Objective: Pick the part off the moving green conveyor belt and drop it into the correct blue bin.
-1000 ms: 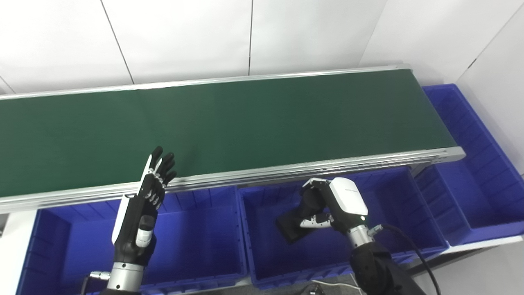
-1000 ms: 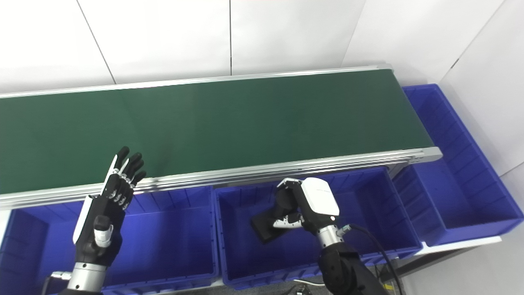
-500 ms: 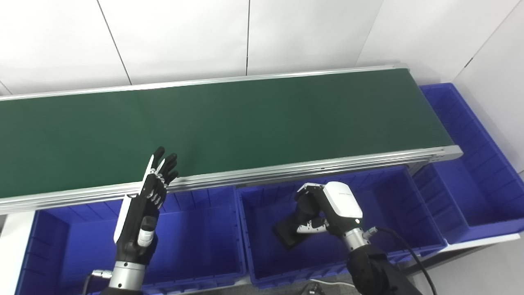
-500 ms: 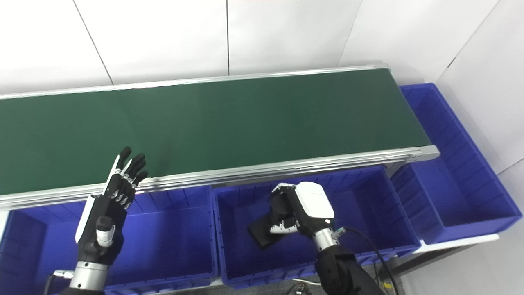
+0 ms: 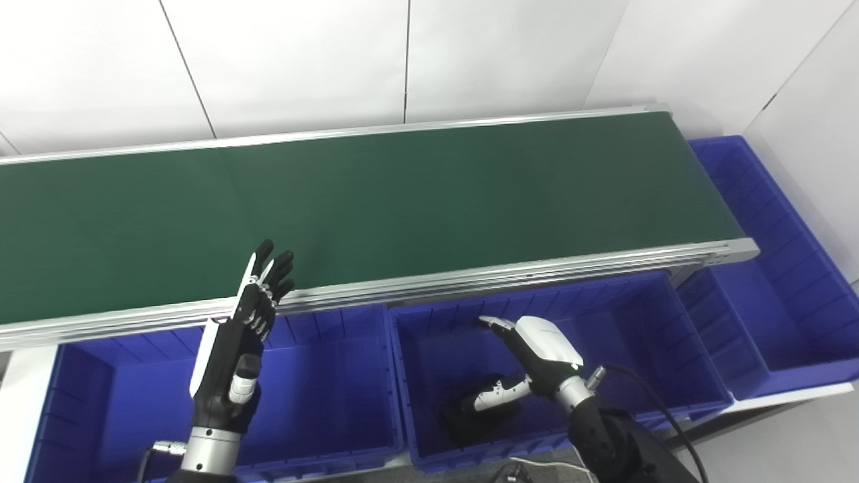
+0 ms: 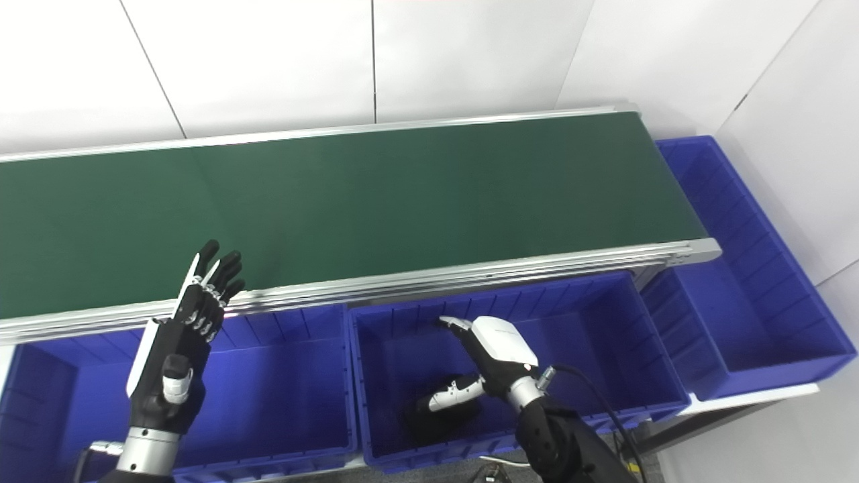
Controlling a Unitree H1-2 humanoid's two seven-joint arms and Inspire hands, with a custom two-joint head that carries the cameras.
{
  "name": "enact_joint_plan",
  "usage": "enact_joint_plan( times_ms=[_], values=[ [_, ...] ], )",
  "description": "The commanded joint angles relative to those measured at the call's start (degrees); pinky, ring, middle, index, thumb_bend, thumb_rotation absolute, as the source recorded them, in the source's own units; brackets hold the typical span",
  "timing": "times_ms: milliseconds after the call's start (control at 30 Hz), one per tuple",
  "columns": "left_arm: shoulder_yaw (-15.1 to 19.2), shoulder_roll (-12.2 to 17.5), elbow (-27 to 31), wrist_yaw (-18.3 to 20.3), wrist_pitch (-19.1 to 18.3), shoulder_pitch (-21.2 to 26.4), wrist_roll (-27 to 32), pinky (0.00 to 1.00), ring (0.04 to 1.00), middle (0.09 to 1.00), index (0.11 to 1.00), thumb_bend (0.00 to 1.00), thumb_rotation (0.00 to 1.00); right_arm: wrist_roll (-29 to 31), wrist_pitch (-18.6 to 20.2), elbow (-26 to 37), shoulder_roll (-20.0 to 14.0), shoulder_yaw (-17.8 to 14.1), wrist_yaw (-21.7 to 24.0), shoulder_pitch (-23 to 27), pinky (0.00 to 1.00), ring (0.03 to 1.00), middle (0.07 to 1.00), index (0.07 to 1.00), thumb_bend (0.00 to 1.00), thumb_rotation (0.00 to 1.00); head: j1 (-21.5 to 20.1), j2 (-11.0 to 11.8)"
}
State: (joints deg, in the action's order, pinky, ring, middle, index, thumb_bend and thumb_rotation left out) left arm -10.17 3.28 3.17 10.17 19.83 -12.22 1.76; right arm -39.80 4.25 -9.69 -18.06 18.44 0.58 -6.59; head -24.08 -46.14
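Observation:
The black part (image 5: 470, 421) lies on the floor of the middle blue bin (image 5: 644, 315), near its front wall; it also shows in the right eye view (image 6: 436, 422). My right hand (image 5: 530, 355) is open just above and right of the part, fingers spread, thumb over the part, holding nothing. My left hand (image 5: 241, 322) is open and upright, fingers straight, over the left blue bin (image 5: 335, 322) with its fingertips at the belt's near rail. The green conveyor belt (image 5: 402, 194) carries nothing.
A third blue bin (image 5: 772, 268) stands at the belt's right end. The belt's aluminium near rail (image 5: 503, 275) runs above the bins' back walls. White wall panels stand behind the belt.
My right hand opened and let go of the black part, which dropped to the floor of the middle bin. The hand sank a little. My left hand stayed put.

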Motion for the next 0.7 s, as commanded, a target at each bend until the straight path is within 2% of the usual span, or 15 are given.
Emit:
enact_joint_plan(
  times_ms=[0, 300, 400, 467, 500, 667],
  values=[
    [0.1, -0.2, 1.9, -0.1, 1.6, 0.7, -0.2, 0.92, 0.948, 0.938, 1.0, 0.98, 0.97, -0.2, 0.6, 2.0, -0.7, -0.5, -0.1, 0.5, 0.9, 0.913, 0.935, 0.902, 1.0, 0.52, 0.0, -0.1],
    [0.0, -0.2, 1.7, -0.1, 1.8, 0.6, -0.4, 0.92, 0.957, 0.939, 1.0, 0.98, 0.97, 0.2, -0.2, 1.7, -0.6, -0.8, -0.4, 0.5, 0.89, 0.907, 0.932, 0.901, 1.0, 0.56, 0.3, 0.1],
    [-0.2, -0.4, 2.0, -0.2, 1.5, 0.4, -0.7, 0.93, 0.96, 0.943, 1.0, 0.97, 0.97, 2.5, -2.4, 2.5, -0.6, -1.6, -0.8, 0.0, 0.82, 0.89, 0.926, 0.901, 1.0, 0.56, 1.2, 0.3],
    [-0.3, -0.6, 2.2, -0.4, 1.4, 0.2, -1.1, 0.92, 0.952, 0.939, 1.0, 0.98, 0.97, 4.4, -3.9, 4.5, -0.9, -2.1, -0.3, -0.5, 0.73, 0.867, 0.921, 0.898, 1.0, 0.6, 1.9, 0.3],
    [-0.4, -0.7, 2.4, -0.4, 1.4, 0.1, -1.1, 0.91, 0.952, 0.938, 1.0, 0.98, 0.97, 5.7, -4.3, 6.4, -1.2, -2.2, 0.6, -0.8, 0.72, 0.868, 0.925, 0.9, 1.0, 0.63, 2.1, 0.3],
    [-0.4, -0.9, 2.4, -0.4, 1.7, 0.2, -0.9, 0.92, 0.958, 0.942, 1.0, 0.97, 0.97, 12.3, -3.1, 16.9, -2.5, -3.0, 5.8, -2.8, 0.75, 0.899, 0.942, 0.909, 1.0, 0.71, 2.6, 0.2]
  ],
)
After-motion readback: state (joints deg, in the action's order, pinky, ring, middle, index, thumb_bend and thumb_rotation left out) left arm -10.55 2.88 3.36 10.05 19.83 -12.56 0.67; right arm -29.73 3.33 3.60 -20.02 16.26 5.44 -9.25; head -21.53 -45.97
